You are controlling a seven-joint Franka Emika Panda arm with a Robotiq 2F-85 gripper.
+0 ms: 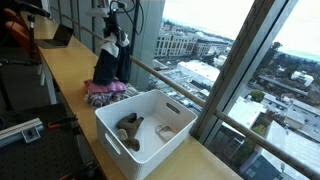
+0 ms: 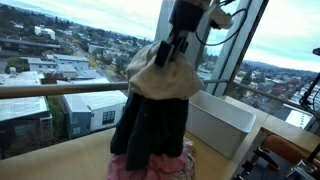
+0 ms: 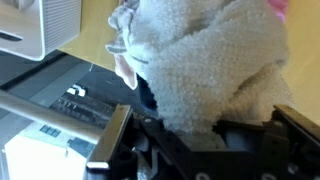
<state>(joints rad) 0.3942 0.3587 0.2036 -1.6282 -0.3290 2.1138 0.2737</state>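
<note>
I have the gripper [image 2: 173,50] pressed together on a cream fleece cloth [image 2: 160,72], pinching it at its top fold, upper centre of an exterior view. A dark, limp garment [image 2: 150,125] hangs straight down beneath the fleece; I cannot tell whether the fingers catch it too. Its lower edge reaches a crumpled pink cloth pile [image 2: 150,168] at the bottom of the frame, though I cannot tell whether they touch. The pile lies on the long wooden table [image 1: 70,90] that runs along the window. Just beside the pile, toward lower centre in an exterior view, stands a white rectangular plastic bin [image 1: 172,103] with brown lumpy items [image 1: 129,130] inside. In the wrist view the fleece fills most of the frame.
</note>
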